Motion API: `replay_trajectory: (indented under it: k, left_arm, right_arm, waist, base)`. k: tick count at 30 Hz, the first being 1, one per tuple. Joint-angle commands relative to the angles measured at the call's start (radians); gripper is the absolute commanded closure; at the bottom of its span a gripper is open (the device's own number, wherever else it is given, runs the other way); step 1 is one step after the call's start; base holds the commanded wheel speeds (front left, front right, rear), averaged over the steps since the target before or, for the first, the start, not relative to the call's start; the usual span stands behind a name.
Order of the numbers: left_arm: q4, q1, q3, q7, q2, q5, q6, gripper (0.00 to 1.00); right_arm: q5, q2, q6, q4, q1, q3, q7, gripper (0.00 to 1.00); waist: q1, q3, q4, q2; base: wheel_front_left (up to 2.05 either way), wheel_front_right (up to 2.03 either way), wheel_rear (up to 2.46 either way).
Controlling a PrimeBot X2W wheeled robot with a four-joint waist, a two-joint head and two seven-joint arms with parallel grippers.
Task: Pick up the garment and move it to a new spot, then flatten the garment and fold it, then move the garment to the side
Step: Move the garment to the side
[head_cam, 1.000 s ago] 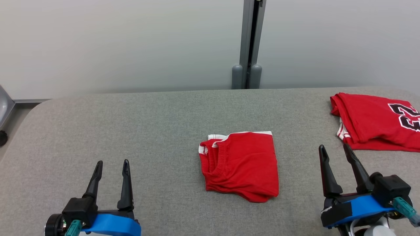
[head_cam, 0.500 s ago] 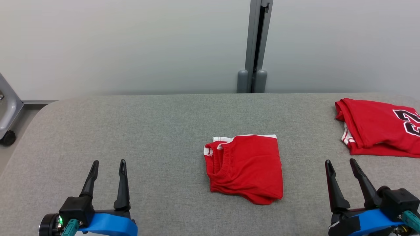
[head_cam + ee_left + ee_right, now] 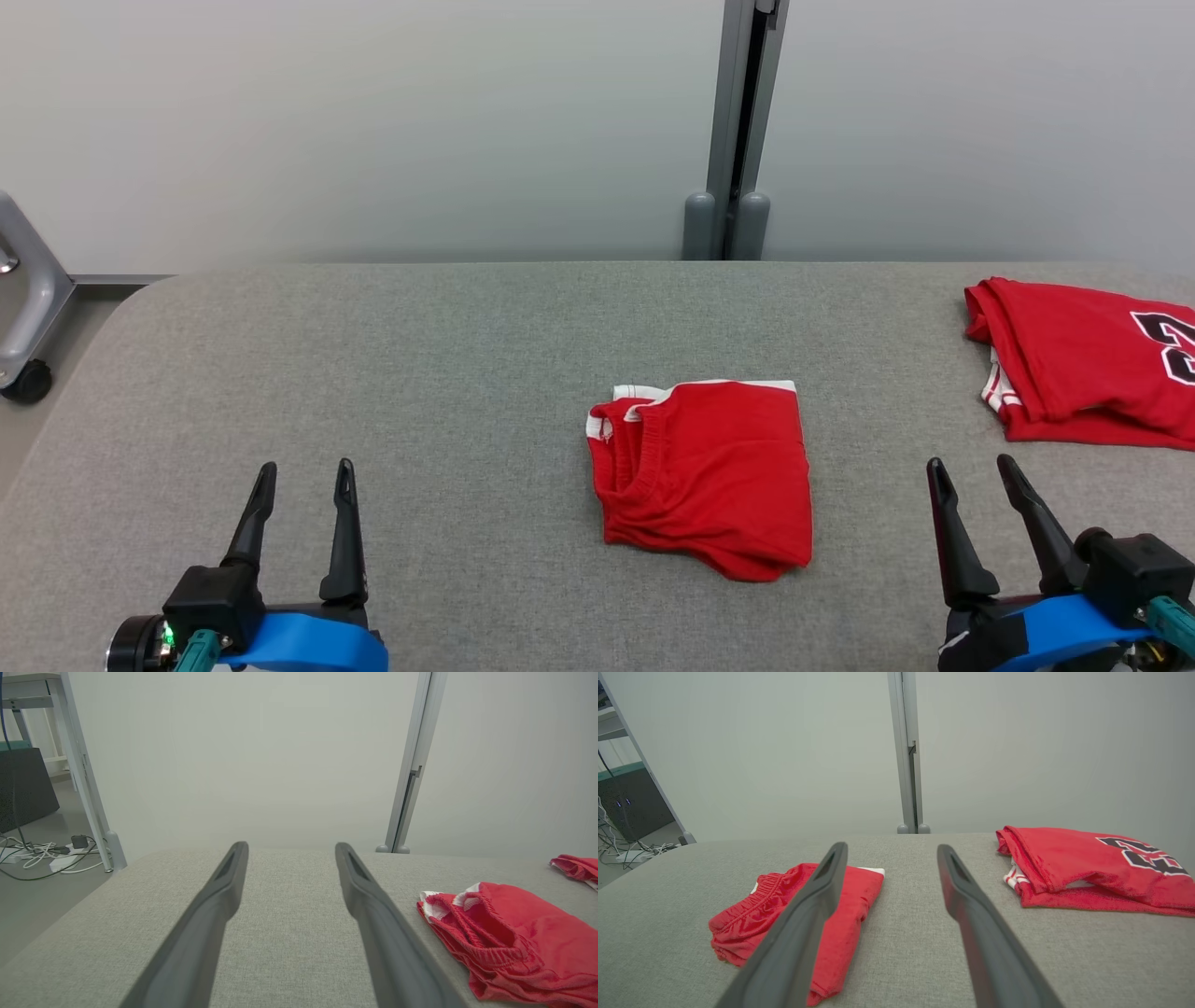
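Note:
A red garment (image 3: 709, 476) with a white-trimmed elastic waistband lies folded into a small square at the middle of the grey padded table (image 3: 373, 355). It also appears at the right of the left wrist view as the garment (image 3: 514, 938), and left of centre in the right wrist view as the garment (image 3: 747, 924). My left gripper (image 3: 306, 465) stands open over bare table well to its left, fingers empty (image 3: 290, 845). My right gripper (image 3: 971, 461) is open too, to the garment's right and clear of it (image 3: 892, 845).
A second red garment, a jersey (image 3: 1074, 364) with black-and-white numbers, lies folded at the table's far right (image 3: 1073, 868). A grey post (image 3: 738, 140) stands behind the table against a pale wall. A wheeled metal frame (image 3: 28, 317) and floor cables (image 3: 42, 854) are off the left end.
The head camera has shifted, so the whole picture has slid right and slightly down. Both garments lie as before. Both grippers stay open, and the left one has drifted a little leftward.

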Motion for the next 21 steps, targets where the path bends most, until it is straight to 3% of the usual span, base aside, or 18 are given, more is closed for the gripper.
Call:
replay_trajectory:
  k: [1, 11, 21]
  left_arm:
    - [-0.005, 0.003, -0.002, -0.001, 0.008, -0.005, 0.004, 0.00]
    - [-0.006, -0.032, -0.005, -0.009, 0.011, -0.015, 0.005, 0.00]
    - [0.008, -0.092, -0.022, -0.023, 0.004, -0.025, -0.001, 0.00]
  right_arm:
    - [0.012, -0.002, 0.000, 0.006, 0.007, -0.005, 0.005, 0.00]
    - [-0.023, -0.002, 0.000, 0.078, -0.169, 0.044, 0.017, 0.00]
    - [-0.062, -0.002, 0.000, 0.275, -0.360, 0.060, 0.052, 0.00]
  waist:
    - [0.0000, 0.002, -0.001, 0.0000]
    - [0.0000, 0.036, 0.017, 0.0000]
    - [0.0000, 0.120, 0.082, 0.0000]
  base:
    - [0.00, 0.00, 0.00]
    - [0.00, 0.00, 0.00]
    - [0.00, 0.00, 0.00]
